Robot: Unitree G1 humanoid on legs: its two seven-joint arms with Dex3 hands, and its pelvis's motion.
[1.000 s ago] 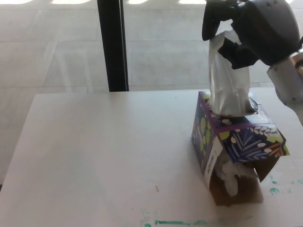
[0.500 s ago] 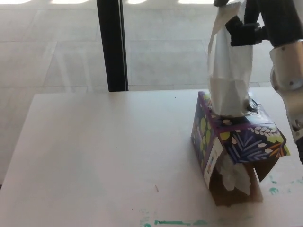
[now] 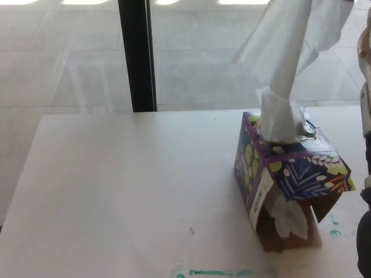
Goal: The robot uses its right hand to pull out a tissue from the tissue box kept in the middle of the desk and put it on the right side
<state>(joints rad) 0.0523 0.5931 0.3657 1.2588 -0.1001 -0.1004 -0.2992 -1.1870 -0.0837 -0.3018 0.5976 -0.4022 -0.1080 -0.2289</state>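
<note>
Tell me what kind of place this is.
Probably an office or lab by a big window. A plain white desk with green paint smudges holds a patterned tissue box, and behind it stands floor-to-ceiling glass with a black frame post.

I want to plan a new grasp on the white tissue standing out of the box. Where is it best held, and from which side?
Probably at the narrow gathered neck of the white tissue, just above the top slot of the purple patterned cardboard tissue box, approached from above. There the sheet is bunched and upright; higher up it fans out wide and loose.
</note>
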